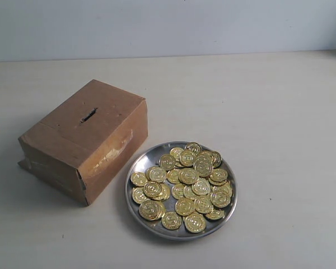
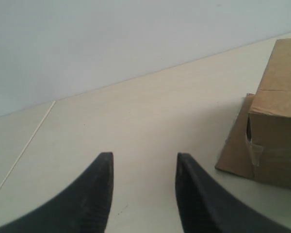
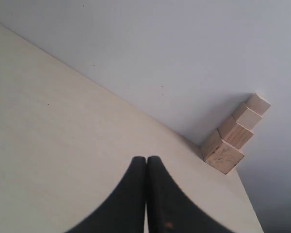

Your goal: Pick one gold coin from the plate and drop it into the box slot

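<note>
So the plate [image 1: 144, 162] sits on the pale tabletop [image 1: 269, 112], toward the near side and roughly in the middle of the exterior view. It's heaped with gold coins [image 1: 185, 185], loads of them overlapping, with a bit of bare shiny metal showing on the side closest to the box [image 1: 84, 140]. The box is just beside the plate on its left, turned at an angle, with one lower corner almost at the plate's rim; I can't tell if they actually touch. The slot [image 1: 88, 115] is a short dark slit in the top face, facing up, and there's scuffed tape down the side that faces the plate. Neither arm shows in the exterior view, so I can't say how far either one is from the plate or the coins. The left tool [image 2: 144, 155] has its two dark fingers spread well apart with nothing between them, just bare tabletop underneath. From its wrist camera you can see one end of the box, off to the side of the fingers and clearly apart from them, with a loose cardboard flap [image 2: 235, 150] lying flat at its base. The right tool [image 3: 146, 158] has its fingers pressed together and isn't gripping anything. It points at bare tabletop, with a little stack of wooden blocks [image 3: 233, 136] against the wall [image 3: 184, 48] well beyond it.
</note>
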